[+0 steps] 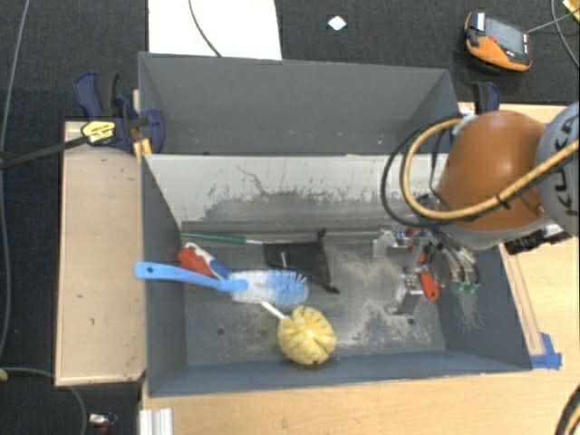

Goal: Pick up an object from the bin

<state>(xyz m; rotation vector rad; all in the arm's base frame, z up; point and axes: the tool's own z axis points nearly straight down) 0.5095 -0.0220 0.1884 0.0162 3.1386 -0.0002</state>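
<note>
Yellow and ribbed, a round ball [306, 335] lies near the front wall of the bin [272, 107]. Behind it rests a blue plastic brush [263, 286] with soft bristles, a red piece [192, 261] by its handle, then a flat black block [299, 259]. At the right the gripper [410, 290] hangs low over bare scuffed metal, apart from them all; whether it is released or clenched I cannot tell.

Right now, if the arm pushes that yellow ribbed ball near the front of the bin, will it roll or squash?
The yellow ball is rounded, so it would probably roll, though the white stick that seems to poke from it toward the blue brush may check that. Its ribbed surface looks soft, so it likely squashes a little and weighs little.
</note>
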